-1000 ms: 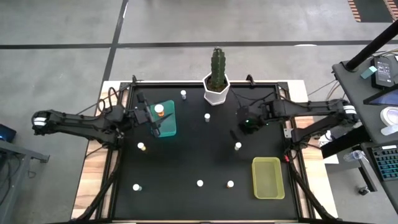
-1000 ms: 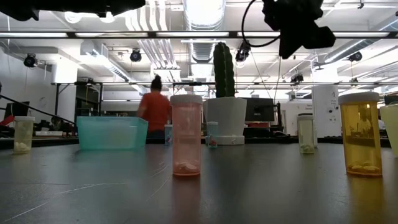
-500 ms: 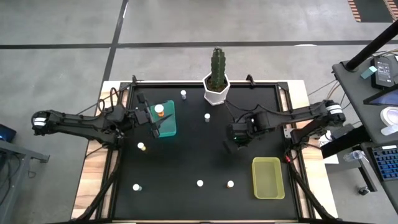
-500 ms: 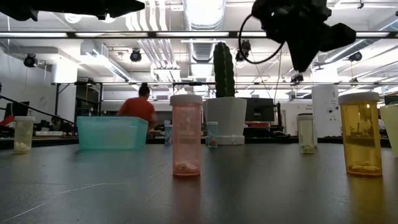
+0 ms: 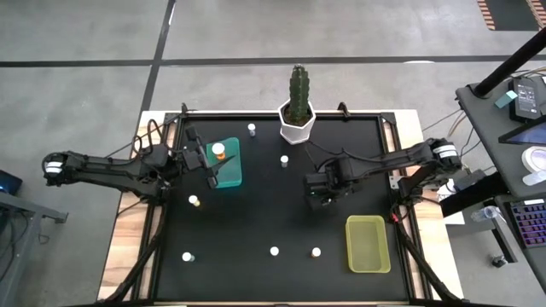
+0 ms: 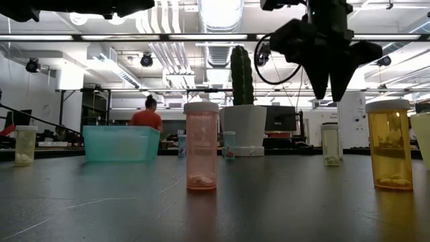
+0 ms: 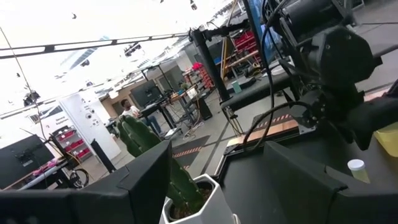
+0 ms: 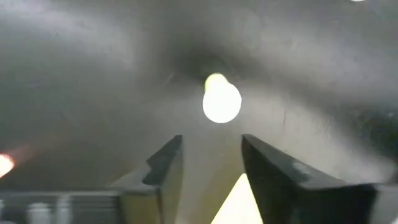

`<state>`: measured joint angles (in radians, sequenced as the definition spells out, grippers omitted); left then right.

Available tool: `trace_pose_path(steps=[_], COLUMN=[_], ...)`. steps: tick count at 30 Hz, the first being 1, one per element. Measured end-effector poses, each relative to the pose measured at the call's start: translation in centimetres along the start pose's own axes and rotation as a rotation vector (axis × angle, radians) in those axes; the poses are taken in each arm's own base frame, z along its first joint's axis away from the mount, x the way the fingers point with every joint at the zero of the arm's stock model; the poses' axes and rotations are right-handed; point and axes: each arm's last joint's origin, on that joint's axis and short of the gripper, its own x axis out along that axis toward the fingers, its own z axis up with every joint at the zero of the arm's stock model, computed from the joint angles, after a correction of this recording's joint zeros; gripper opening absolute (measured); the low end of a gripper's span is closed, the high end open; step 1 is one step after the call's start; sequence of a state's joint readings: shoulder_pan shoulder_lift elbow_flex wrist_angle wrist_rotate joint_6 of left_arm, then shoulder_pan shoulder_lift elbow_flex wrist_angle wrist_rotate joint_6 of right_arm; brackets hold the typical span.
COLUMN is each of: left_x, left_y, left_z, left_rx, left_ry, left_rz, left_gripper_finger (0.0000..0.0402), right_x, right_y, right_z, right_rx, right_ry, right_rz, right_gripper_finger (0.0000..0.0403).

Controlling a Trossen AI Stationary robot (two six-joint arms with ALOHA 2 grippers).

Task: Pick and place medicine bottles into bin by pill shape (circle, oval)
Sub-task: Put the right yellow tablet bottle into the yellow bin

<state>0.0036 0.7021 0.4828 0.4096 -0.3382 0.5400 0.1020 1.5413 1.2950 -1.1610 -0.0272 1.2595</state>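
Several small white-capped medicine bottles stand upright on the black table: (image 5: 252, 129), (image 5: 284, 160), (image 5: 194, 200), (image 5: 187, 256), (image 5: 274, 251), (image 5: 316, 252). My right gripper (image 5: 317, 194) hangs open, pointing down, above another bottle (image 8: 221, 101), which shows in the low view (image 6: 330, 143) under the fingers (image 6: 321, 91); it touches nothing. My left gripper (image 5: 210, 170) stays open and empty over the teal bin (image 5: 230, 170), which holds a white-capped orange bottle (image 5: 219, 151). The yellow bin (image 5: 367, 244) lies at the near right.
A cactus in a white hexagonal pot (image 5: 297, 119) stands at the table's far edge. In the low view a pink bottle (image 6: 201, 146) and an orange bottle (image 6: 389, 144) stand close to the camera. A person (image 6: 146, 117) is in the room behind.
My right gripper has moved toward the table's left and near edges, come over the bottle at centre right, tipped to point down, and opened. The person behind the table has walked left.
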Motion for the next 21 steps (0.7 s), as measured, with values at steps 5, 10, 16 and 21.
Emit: trace_pose_path(steps=[5, 10, 16, 21], left_x=[0.0, 0.0, 0.0, 0.1], left_y=[0.0, 0.0, 0.0, 0.0], left_z=[0.0, 0.0, 0.0, 0.0], left_rx=[0.000, 0.000, 0.001, 0.001], left_ry=[0.000, 0.000, 0.002, 0.003], left_rz=[0.000, 0.000, -0.001, -0.002], left_gripper_finger=[0.0238, 0.0238, 0.0238, 0.0238], right_x=[0.9, 1.9, 2.8, 3.8], right_y=[0.2, 0.4, 0.1, -0.6], right_z=[0.3, 0.6, 0.8, 0.6], right_rx=[-0.022, -0.043, -0.048, -0.038], right_ry=[-0.010, -0.024, -0.037, -0.032], right_rz=[-0.040, -0.082, -0.067, -0.080], right_gripper_finger=[0.0224, 0.0252, 0.0250, 0.0240])
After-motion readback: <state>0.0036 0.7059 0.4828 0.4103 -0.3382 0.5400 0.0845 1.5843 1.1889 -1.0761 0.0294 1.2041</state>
